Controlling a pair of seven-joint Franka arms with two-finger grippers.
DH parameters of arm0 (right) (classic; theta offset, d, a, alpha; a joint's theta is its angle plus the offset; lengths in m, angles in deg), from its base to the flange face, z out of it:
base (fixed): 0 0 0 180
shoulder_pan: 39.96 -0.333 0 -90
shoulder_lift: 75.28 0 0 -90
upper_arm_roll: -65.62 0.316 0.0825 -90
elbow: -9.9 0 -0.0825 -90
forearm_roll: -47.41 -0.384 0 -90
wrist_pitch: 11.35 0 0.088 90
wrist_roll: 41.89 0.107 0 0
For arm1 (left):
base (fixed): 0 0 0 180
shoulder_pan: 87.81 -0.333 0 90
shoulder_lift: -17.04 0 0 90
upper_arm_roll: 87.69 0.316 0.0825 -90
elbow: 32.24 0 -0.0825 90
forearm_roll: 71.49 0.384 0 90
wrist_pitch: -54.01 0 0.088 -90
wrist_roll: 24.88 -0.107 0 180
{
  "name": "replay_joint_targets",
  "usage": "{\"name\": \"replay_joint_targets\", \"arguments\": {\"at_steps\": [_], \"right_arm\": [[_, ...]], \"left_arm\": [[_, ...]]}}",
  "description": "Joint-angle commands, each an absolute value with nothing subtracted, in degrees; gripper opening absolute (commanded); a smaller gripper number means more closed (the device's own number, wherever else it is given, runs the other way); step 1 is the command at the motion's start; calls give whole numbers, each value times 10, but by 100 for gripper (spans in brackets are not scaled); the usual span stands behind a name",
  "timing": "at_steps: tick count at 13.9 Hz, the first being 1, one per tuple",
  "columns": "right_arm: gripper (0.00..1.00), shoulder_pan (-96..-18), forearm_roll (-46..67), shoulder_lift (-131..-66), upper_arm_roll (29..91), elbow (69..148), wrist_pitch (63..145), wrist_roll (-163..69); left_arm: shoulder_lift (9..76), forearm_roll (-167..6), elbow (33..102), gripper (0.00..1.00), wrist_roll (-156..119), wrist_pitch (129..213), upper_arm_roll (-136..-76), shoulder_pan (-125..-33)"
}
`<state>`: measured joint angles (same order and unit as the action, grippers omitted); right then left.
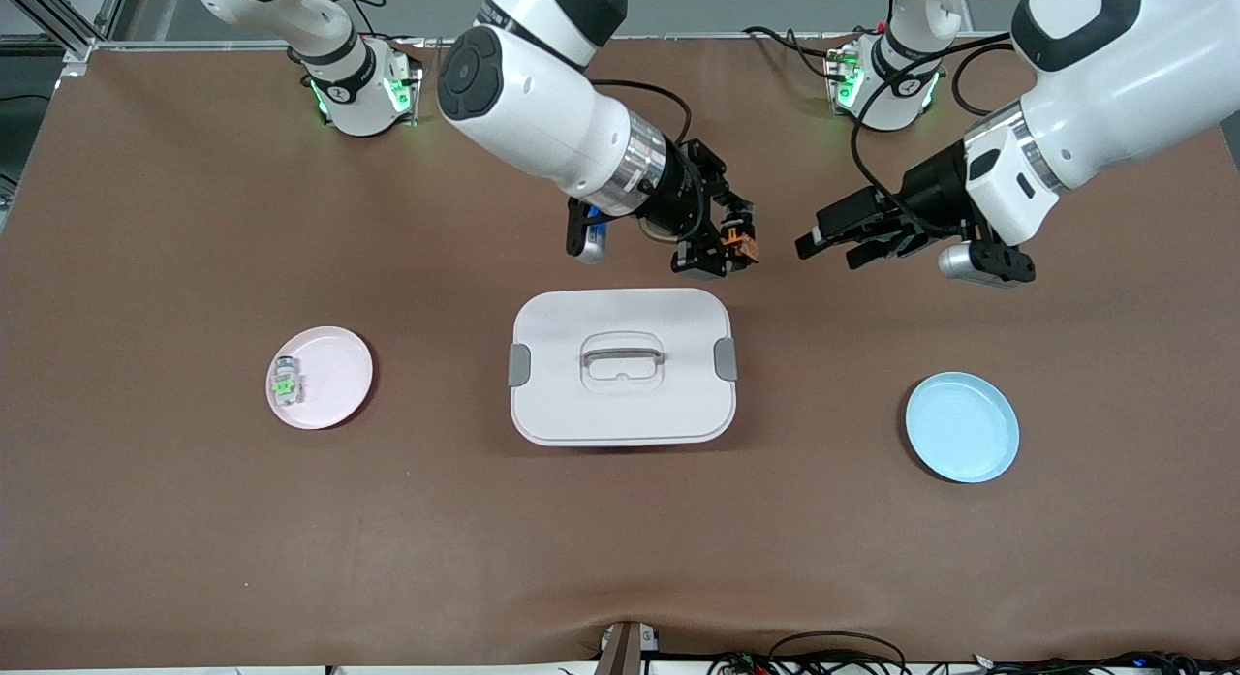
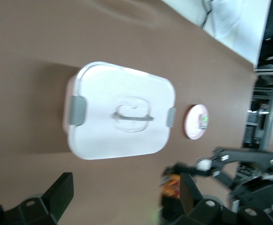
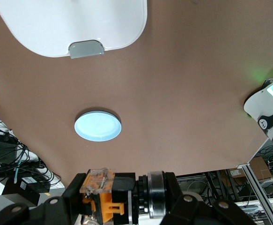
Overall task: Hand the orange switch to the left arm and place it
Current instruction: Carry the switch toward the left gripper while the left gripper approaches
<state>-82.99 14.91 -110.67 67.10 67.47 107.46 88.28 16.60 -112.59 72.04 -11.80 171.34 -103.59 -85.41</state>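
Two grippers meet in the air over the bench's middle, toward the robots' edge from the box [image 1: 621, 366]: my right gripper [image 1: 728, 244] is clenched on the orange switch [image 1: 741, 241], my left gripper [image 1: 841, 241] released and spread beside it. I judge the switch light, rigid and slick, so my left fingers should pinch its exposed black sides squarely.

Box [image 3: 75, 23] cut by right wrist view's edge, orange switch [image 2: 171, 187] blurred — partly hidden.
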Motion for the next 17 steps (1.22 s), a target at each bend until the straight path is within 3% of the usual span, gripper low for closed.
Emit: {"name": "replay_joint_targets", "arguments": {"at_steps": [1,8,10,17], "right_arm": [[0,-858,178,-1133,658,644,1098,928],[0,-865,178,-1146,660,643,1148,921],[0,-866,177,-1146,664,642,1149,892],[0,-875,176,-1150,668,642,1190,892]], "left_arm": [[162,-1151,727,100,-130,1733,-1058,-857],[123,-1148,773,99,-190,1666,-1059,-871],[121,-1147,774,94,-198,1651,-1064,-886],[130,-1175,768,90,-198,1669,-1066,-882]]}}
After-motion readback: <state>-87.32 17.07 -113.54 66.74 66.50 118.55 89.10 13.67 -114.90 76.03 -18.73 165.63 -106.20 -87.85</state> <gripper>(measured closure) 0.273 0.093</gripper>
